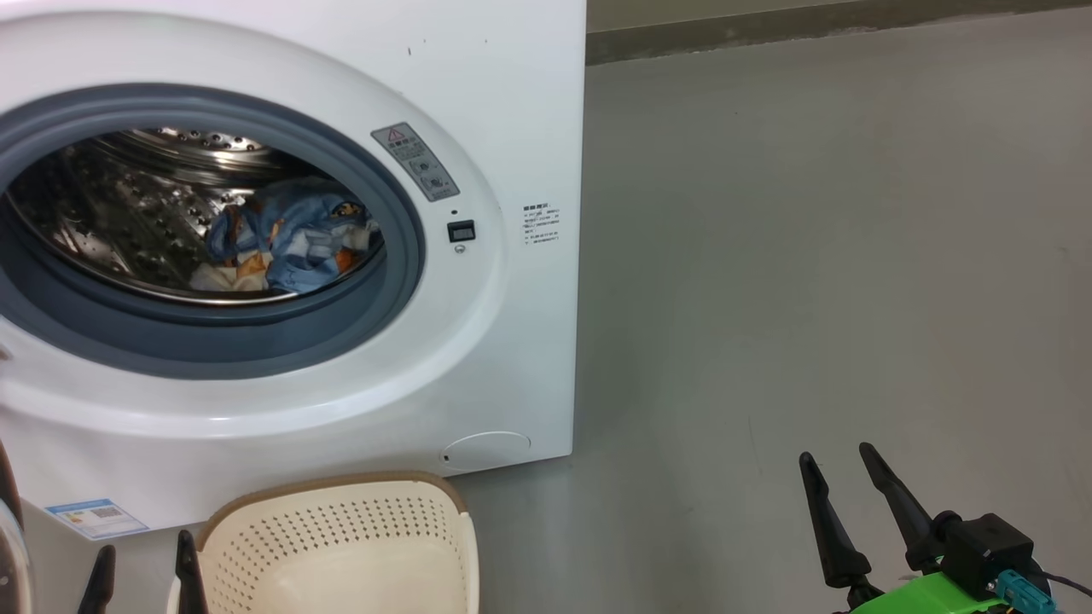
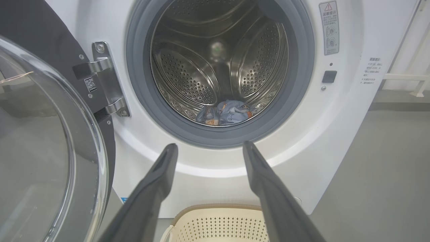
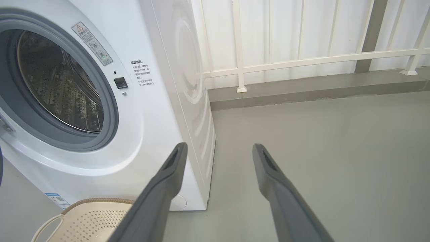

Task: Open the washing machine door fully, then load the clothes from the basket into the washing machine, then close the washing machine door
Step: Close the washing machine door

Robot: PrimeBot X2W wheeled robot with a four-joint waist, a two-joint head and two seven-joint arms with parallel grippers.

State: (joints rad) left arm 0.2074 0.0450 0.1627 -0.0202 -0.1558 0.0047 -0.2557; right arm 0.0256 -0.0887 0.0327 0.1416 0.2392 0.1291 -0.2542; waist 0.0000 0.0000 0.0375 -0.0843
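Inside the washing machine [image 1: 512,128] the clothes [image 1: 294,239] are loaded; the door [image 2: 40,151] is left unclosed, with left gripper [image 2: 210,145] and right gripper [image 3: 218,146] held splayed, empty.

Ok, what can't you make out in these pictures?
Basket bottom: head view, cut off by the lower edge.
Washing machine door: left wrist view, cut off by the left edge.
Warning sticker text: head view, too small.
Number of clothes in the drum: head view, bunched, hiding each other.
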